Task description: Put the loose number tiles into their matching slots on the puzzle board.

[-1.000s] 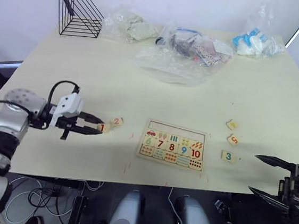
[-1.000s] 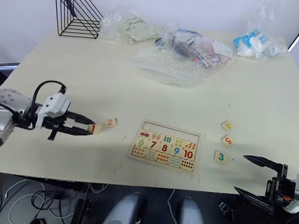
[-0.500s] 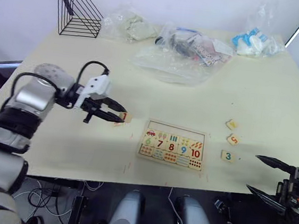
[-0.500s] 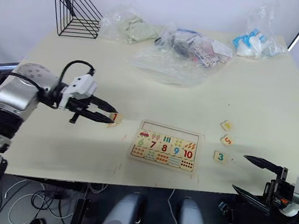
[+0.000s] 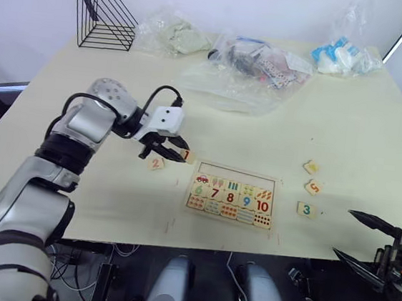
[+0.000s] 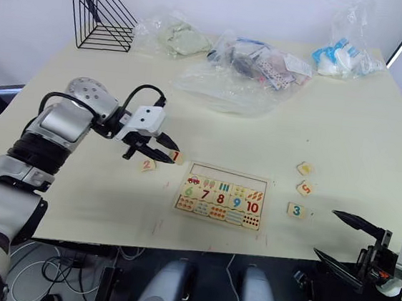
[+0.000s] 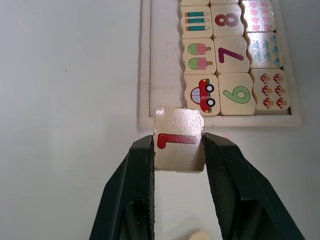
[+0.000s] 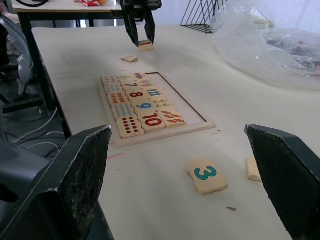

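My left gripper is shut on the red 1 tile and holds it just above the table, off the left end of the puzzle board. The board's far row of slots is bare wood; its other rows hold pictures, 6 to 10 and dots. The 2 tile lies on the table left of the board. To the right lie the green 3 tile, the orange 5 tile and one more tile with a digit I cannot read. My right gripper hangs open over the table's front right edge.
A black wire rack stands at the far left corner. Clear plastic bags with odds and ends lie across the back, with another bag at the far right. The table's front edge runs beneath the right gripper.
The left gripper has carried the 1 tile rightward and away from me, past the 2 tile, up to the board's left end. The 2 tile stays on the table. The right gripper has barely moved.
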{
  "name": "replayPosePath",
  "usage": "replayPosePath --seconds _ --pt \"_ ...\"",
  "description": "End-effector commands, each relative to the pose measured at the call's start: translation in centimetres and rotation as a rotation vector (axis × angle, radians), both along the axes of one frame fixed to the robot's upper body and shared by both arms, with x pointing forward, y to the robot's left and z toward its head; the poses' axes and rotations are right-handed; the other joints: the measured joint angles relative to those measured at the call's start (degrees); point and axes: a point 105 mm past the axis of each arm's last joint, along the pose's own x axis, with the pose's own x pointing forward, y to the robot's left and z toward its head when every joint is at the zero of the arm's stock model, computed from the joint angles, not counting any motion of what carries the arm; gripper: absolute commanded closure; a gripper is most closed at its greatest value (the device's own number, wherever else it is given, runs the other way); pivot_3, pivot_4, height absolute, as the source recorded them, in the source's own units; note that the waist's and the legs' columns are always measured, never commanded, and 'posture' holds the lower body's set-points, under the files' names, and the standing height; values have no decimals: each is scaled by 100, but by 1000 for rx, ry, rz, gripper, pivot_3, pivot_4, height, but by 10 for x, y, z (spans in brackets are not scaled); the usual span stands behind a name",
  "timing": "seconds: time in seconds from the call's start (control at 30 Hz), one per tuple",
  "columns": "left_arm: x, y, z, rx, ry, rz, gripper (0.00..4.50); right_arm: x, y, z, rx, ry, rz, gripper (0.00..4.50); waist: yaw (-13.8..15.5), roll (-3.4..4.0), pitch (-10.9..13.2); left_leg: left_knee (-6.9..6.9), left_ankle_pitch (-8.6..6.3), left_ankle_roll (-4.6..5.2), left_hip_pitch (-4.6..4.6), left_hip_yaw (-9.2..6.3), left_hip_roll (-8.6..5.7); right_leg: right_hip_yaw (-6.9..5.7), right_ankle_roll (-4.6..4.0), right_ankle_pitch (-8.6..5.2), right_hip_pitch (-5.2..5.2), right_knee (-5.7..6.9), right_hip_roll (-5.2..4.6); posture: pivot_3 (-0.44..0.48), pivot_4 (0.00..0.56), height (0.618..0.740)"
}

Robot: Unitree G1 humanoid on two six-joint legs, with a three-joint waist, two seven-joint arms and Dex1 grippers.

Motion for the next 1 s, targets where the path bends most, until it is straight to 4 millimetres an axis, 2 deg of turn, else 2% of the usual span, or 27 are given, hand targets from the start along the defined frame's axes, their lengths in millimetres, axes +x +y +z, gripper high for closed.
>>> replayPosePath --seconds 0.03,0.23,0.37,0.5,1.0 --pt "0 -14 6 12 -20 -16 3538 -1 2 10 -18 -58 1 0 0 0 0 0 0 0 -1 -1 0 0 0 0 -1 0 0 0 150 740" --pt "2 -32 1 29 -11 10 3538 0 3 11 -20 -60 -7 0 -1 -1 1 0 0 0 -1 -2 0 -1 0 0 0 0 0 0 150 740" --pt "4 -38 -2 29 -3 41 3538 -1 3 11 -24 -57 -5 0 -1 -1 1 0 0 0 -1 -2 0 -1 0 0 0 0 0 0 150 740" --pt "0 -43 -14 51 -1 25 3538 -2 3 12 -27 -54 -3 0 0 -1 1 0 0 0 -1 -2 0 0 0 0 0 0 0 0 150 740" --pt "5 -43 -22 80 -6 59 3538 -1 3 12 -32 -57 -7 0 1 -1 1 0 0 0 -1 -2 0 0 0 0 0 0 0 0 150 740"
